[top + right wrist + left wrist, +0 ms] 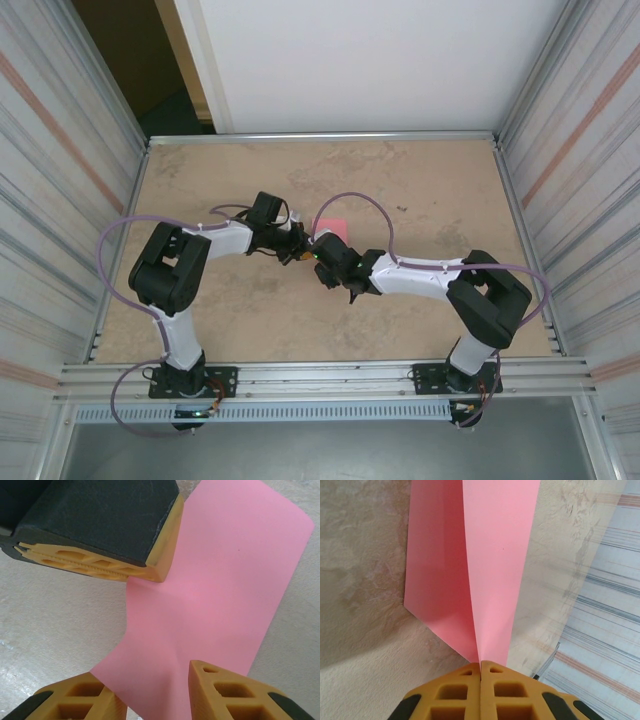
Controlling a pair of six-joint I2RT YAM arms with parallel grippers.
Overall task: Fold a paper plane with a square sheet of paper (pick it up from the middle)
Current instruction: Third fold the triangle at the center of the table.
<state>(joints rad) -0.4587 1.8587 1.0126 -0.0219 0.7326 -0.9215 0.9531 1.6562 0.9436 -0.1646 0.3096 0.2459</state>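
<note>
Clamped together on the near edge of the square sheet of paper [485,555] with the left pincer [480,666], right at the foot of a lengthwise crease [472,605], the two pink panels fanning away from the fingertips above the bench [360,645]. Located about mid-bench in the top view, just beyond the meeting of the two wrists. Held apart at the right pincer [147,675], with a neighbouring stretch of the sheet's edge lying in the gap between its fingers and no visible contact. Long axis, then: straight away from the left pincer along the crease, and up and rightward from the right one. Nearer to the left, gripping at the edge; just beside the right. Likely next: closing the right pincer on that free edge, opposite the left hold, to flatten the fold along the crease. Far end resting on the bench or hanging just clear of it: impossible to tell.
</note>
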